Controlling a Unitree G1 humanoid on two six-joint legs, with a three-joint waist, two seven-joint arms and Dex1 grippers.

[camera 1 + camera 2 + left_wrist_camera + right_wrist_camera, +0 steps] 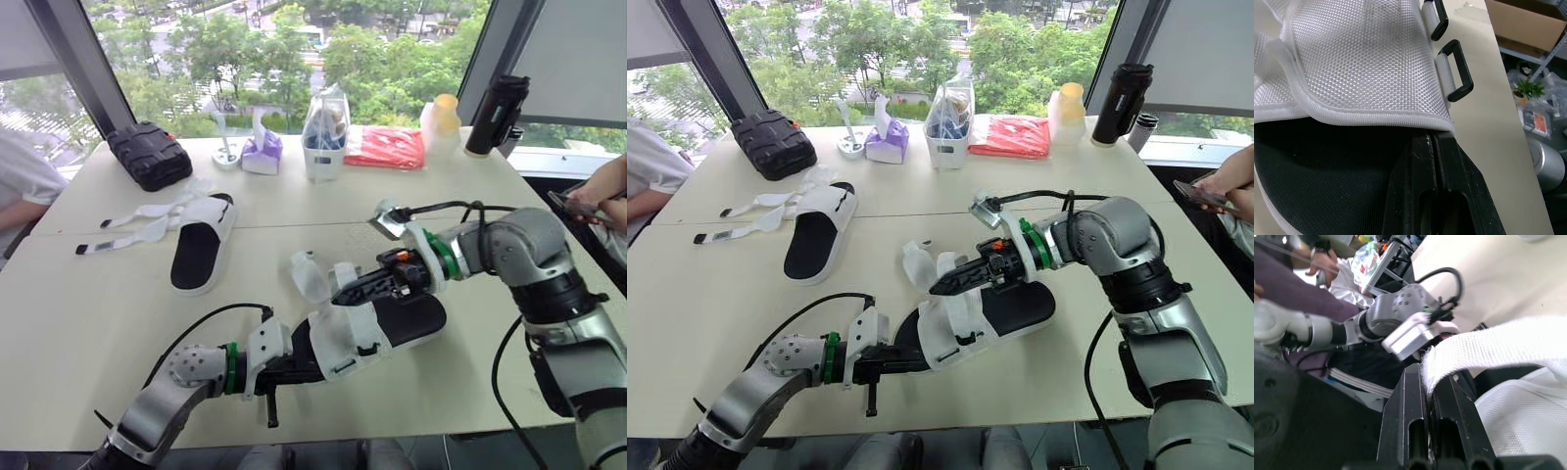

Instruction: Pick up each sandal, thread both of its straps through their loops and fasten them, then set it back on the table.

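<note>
Pinching the white strap (1498, 345) in your right gripper (942, 285), squeezed tight on it, you hold the black-soled sandal (1014, 305) with your left gripper (1436, 141) clamped on its rim.

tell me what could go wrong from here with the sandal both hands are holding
1. The right hand pinches the strap close to its end, so it may slip free before reaching the loops.
2. The left hand grips the sandal at one edge only; a tug on the strap could twist it loose.
</note>
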